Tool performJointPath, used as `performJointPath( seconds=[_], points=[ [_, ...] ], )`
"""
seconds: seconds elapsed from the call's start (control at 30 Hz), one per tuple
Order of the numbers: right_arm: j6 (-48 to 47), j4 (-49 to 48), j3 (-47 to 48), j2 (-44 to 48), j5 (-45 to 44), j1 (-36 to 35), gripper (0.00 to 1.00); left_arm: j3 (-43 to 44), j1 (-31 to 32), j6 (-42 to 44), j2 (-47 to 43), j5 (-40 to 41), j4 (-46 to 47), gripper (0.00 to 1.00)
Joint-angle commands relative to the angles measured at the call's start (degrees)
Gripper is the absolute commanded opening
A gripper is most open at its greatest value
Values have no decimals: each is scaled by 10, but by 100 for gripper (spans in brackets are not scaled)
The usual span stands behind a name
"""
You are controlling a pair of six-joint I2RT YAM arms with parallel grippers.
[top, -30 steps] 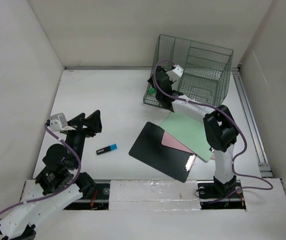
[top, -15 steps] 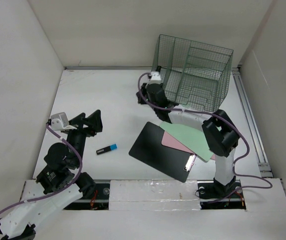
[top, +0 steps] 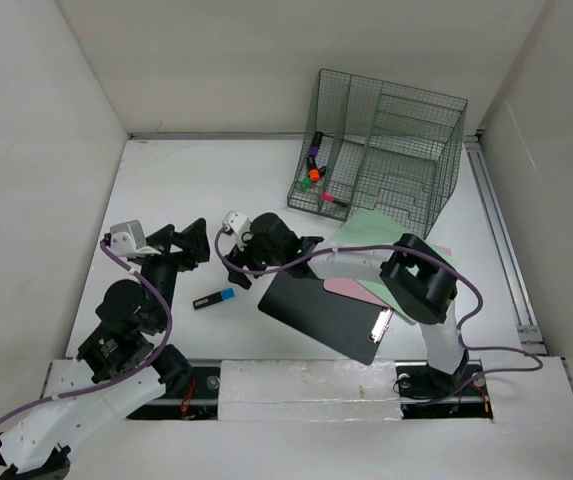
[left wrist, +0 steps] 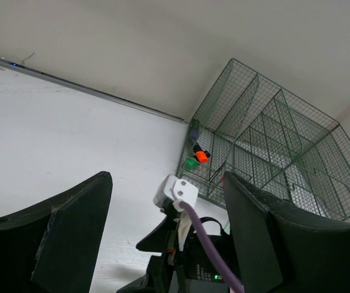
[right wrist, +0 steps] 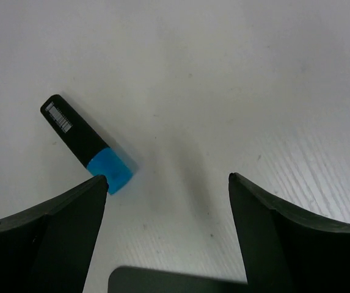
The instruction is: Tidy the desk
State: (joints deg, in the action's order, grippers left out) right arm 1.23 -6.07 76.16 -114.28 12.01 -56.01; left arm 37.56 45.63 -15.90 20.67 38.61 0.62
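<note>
Poised above the desk point(right wrist: 254, 61) with jaws of right gripper point(right wrist: 165, 183) spread empty, just beside a blue-capped black marker point(right wrist: 89, 143), and jaws of left gripper point(left wrist: 165, 177) likewise spread

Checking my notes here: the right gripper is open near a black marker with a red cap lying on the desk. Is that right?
Not quite: the cap is blue, not red, as the right wrist view shows. The right gripper is open near the black marker lying on the desk.
</note>
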Motion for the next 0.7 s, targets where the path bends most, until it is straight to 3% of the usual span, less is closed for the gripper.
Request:
performJointPath(
  seconds=[0.0,0.27,0.53,0.63,0.67],
  points=[
    [-64,38,56,-28,11,-23,86,9,-1,7,6,11,21,69],
    [-113,113,120,-78,21,-62,90,7,-1,5,-8,32,23,69],
    [-116,123,156,-115,19,-81,89,2,-1,-7,-38,83,21,69],
    [-112,109,154,-123,9,-81,79,1,-1,-15,-48,108,17,69],
    [-110,99,146,-124,-5,-81,69,-1,-1,-15,-51,113,18,69]
  ],
)
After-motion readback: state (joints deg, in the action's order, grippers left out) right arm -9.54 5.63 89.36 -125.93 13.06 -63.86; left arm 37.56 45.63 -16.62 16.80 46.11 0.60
